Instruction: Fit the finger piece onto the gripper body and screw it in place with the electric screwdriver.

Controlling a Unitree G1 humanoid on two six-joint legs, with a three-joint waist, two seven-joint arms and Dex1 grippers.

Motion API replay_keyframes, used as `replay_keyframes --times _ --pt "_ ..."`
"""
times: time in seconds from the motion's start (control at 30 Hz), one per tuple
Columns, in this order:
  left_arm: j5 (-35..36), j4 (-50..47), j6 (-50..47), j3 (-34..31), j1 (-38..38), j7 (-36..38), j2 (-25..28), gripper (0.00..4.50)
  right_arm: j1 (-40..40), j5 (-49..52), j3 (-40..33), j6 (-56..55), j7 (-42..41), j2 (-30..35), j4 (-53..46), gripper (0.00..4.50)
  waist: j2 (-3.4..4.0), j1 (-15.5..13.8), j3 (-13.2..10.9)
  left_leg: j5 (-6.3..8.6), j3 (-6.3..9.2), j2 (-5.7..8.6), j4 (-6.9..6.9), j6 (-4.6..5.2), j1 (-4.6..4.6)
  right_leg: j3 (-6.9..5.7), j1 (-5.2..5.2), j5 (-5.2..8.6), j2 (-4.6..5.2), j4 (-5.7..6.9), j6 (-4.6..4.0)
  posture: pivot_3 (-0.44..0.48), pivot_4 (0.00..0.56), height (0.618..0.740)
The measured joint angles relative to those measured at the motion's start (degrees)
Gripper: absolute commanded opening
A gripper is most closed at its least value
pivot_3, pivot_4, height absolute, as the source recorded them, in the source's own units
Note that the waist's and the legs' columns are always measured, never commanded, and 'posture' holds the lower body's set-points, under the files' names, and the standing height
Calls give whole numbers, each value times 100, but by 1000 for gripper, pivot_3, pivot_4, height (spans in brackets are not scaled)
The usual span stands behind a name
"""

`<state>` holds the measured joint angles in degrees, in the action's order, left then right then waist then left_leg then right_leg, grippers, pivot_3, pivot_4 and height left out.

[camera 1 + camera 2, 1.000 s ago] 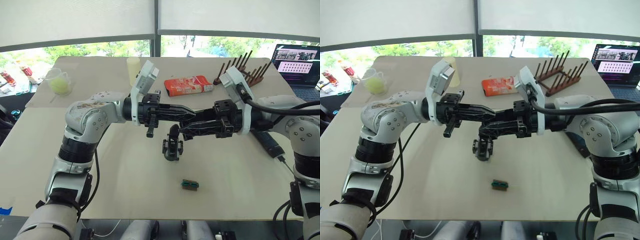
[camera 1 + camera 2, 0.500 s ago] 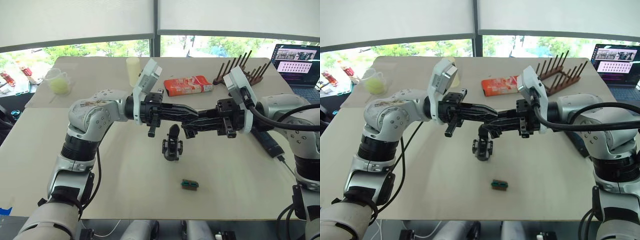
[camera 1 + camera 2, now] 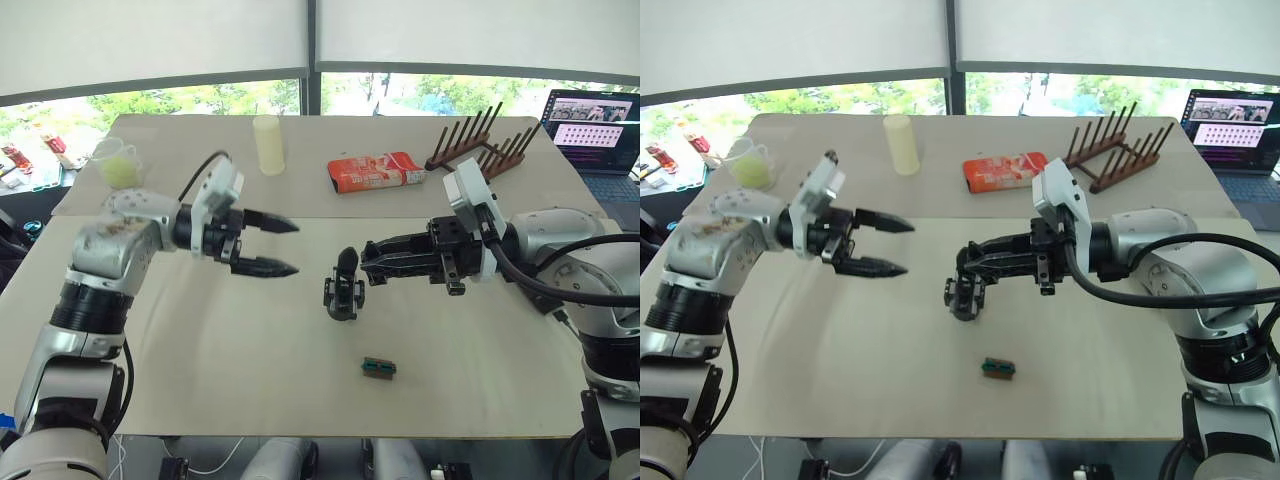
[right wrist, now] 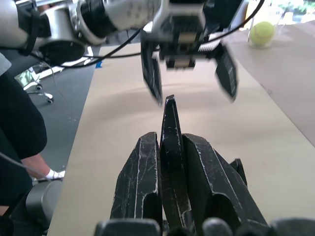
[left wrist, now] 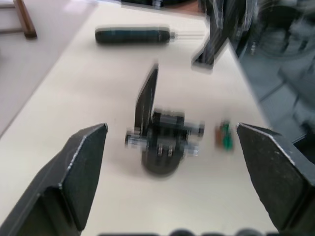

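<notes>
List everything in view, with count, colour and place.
gripper body: one, black, table centre
finger piece: one, black, in the right gripper
electric screwdriver: one, dark, lying on the table
small block: one, green-brown, near the front edge
packet: one, red, far side
peg rack: one, brown, far right
cup: one, cream, far side
clear cup: one, holding a yellow ball, far left
laptop: one, far right
left gripper: jaws open, left of the body
right gripper: jaws shut, beside the body
</notes>
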<state>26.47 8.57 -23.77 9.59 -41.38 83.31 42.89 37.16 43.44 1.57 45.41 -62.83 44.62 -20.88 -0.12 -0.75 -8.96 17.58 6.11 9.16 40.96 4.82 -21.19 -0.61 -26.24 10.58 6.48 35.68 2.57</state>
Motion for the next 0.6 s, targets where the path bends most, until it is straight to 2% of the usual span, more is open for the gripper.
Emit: replay_keyframes --times 0.1,0.17,0.27,0.6 --pt "-576 320 942 185 458 -176 -411 4500 -141 17 -43 -8 120 -52 -42 317 -2 -26 -1 -1 1 2 1 3 -4 -5 0 0 -1 -1 0 0 150 740" --pt "-913 621 1412 309 512 -555 -880 4500 -218 62 -54 -7 178 -111 -108 317 -4 -73 -2 -2 1 3 6 5 -8 -6 0 0 3 -5 0 0 150 740" --pt "-1256 1009 1958 457 510 -755 -1300 4500 -294 105 -83 3 221 -118 -225 317 -5 -64 -2 -2 0 1 7 6 -10 -1 -2 -1 8 -2 -1 0 150 740" --pt "-1632 1695 2345 724 511 -841 -2083 4500 -422 292 -158 80 426 -90 -386 317 -6 -7 -1 -3 0 -4 11 7 -9 4 -4 -2 8 9 -2 0 150 740"
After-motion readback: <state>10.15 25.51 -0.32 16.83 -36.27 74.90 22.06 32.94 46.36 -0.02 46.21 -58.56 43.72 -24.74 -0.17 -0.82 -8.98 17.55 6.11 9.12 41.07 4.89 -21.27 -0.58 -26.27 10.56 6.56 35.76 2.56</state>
